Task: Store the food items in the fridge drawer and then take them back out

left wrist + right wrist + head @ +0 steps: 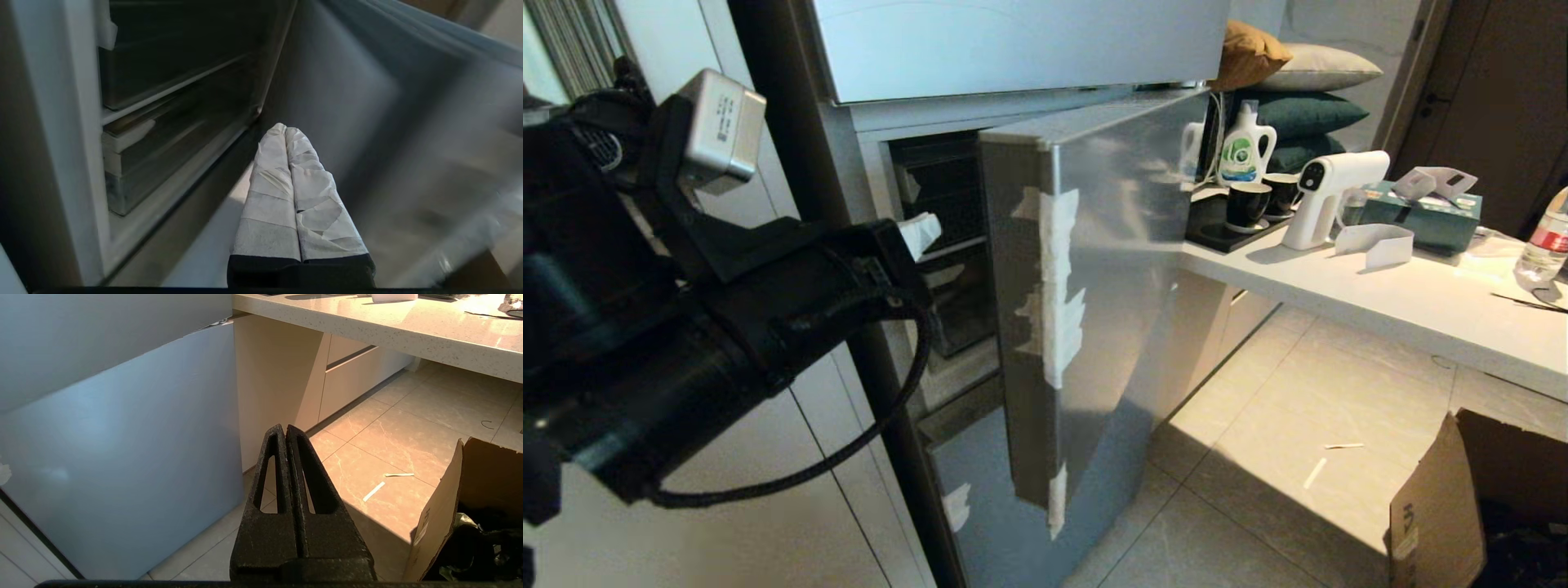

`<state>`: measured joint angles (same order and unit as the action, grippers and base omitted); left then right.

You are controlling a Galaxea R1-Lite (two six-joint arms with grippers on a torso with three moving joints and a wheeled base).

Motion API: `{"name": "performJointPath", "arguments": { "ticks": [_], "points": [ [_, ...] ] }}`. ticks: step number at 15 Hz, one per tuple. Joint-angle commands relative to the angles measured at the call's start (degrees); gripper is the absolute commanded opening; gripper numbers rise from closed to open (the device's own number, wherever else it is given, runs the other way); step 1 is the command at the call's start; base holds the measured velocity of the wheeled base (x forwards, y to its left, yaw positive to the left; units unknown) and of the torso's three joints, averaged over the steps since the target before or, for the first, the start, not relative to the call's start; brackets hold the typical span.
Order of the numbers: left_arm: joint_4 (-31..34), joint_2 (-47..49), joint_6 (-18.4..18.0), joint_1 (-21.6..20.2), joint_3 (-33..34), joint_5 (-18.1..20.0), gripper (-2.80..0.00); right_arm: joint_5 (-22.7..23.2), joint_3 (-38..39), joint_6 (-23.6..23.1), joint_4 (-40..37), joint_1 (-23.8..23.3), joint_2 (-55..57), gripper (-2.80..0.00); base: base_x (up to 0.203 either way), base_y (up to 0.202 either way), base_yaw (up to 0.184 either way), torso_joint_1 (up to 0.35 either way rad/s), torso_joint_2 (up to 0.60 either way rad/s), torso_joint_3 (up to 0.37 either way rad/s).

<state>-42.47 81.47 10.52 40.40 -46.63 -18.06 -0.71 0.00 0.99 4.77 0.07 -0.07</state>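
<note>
The fridge's middle door (1094, 286) stands swung open, with white tape patches along its edge. Inside the dark opening, the see-through fridge drawer (952, 302) (135, 171) sits pushed in below a pale rail, with another bin above it. My left gripper (921, 233) (285, 130), its fingers wrapped in white tape, is shut and empty. It hovers at the mouth of the opening, between the bins and the door's inner face. My right gripper (284, 428) is shut and empty, parked low over the floor beside the fridge. The food items are out of view.
A white counter (1380, 294) runs to the right of the fridge, carrying black cups (1248, 204), a detergent bottle (1245, 151), a white spray gun (1327, 192), a tissue box (1421, 216) and a water bottle (1547, 237). An open cardboard box (1462, 506) stands on the tiled floor.
</note>
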Motion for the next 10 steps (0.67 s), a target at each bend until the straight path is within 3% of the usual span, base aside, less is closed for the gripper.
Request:
{"name": "performJointPath", "arguments": {
  "ticks": [1,5,10],
  "points": [
    [-0.23,1.55,0.18,-0.76,0.09,-0.4,-2.8,0.0,1.76,0.07,0.07,0.01,-0.01,-2.8,0.0,0.0,0.0,0.0,0.0,0.0],
    [-0.24,2.9,0.81,2.16,2.25,-0.46,-2.8,0.0,1.76,0.05,0.07,0.01,-0.01,-2.8,0.0,0.0,0.0,0.0,0.0,0.0],
    [-0.32,-8.94,0.8,2.62,8.44,-0.72,-2.8,0.0,1.76,-0.02,0.07,0.01,-0.01,-2.8,0.0,0.0,0.0,0.0,0.0,0.0]
  ]
}}
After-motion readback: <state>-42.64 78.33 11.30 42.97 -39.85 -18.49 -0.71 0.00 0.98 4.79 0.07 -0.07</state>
